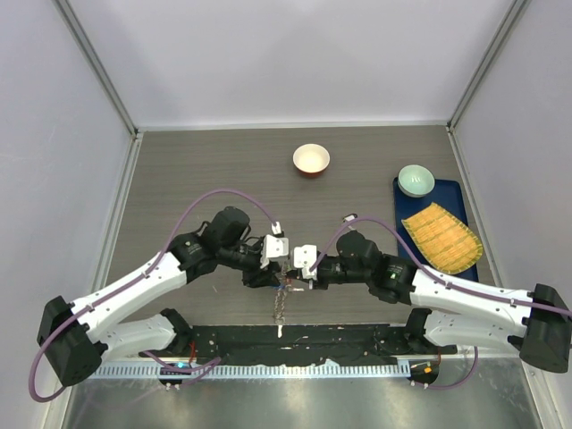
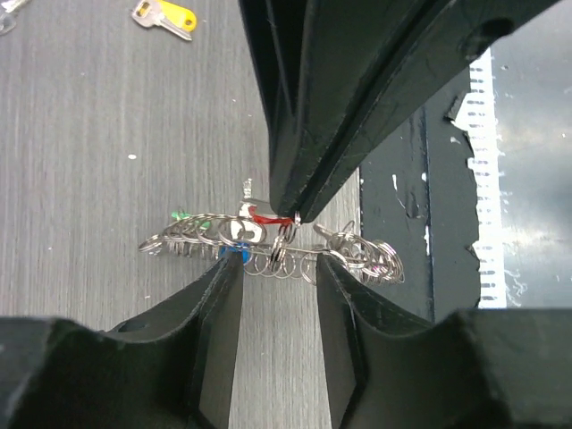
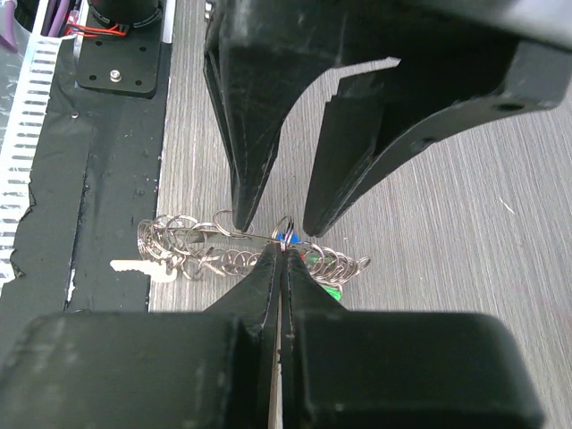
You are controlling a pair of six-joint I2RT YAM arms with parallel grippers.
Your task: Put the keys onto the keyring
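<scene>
- The keyring (image 2: 288, 263) is at the near edge of the desk (image 2: 89, 134), beside the black base strip, between both arms.
- The right fingers (image 3: 264, 279) are pressed together, pinching one of its small loops.
- The left fingers (image 2: 214, 304) stand apart, straddling the ring.
- Red, blue and green key heads show among the loops.
- A yellow key (image 2: 165, 16) lies loose, well apart.

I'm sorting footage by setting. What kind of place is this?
Probably a lab test cell: plain white walls in a metal frame enclose a wood-grain table, with the left arm and right arm mounted at its near edge.
</scene>
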